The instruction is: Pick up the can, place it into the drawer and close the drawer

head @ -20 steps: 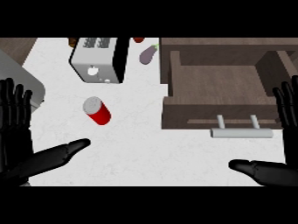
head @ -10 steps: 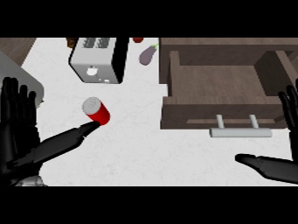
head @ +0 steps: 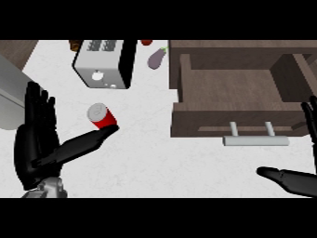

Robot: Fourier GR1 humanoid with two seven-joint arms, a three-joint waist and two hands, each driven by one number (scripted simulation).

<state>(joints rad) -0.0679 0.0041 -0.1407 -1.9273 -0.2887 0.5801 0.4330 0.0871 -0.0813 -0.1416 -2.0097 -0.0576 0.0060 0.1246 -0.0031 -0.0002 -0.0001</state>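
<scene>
Fingers (head: 41,109) of the left hand (head: 34,148) are being held straight and empty, its thumb tip above the can (head: 102,116), which is standing upright just right of it, left of the open drawer (head: 240,83).

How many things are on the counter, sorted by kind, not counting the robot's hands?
Cans: 1, red can
Toasters: 1, toaster
Eggplants: 1, purple eggplant
Drawers: 1, open drawer
Unclear items at the far edge: 2, one brown, one red, too cut off to name
Total: 6
</scene>
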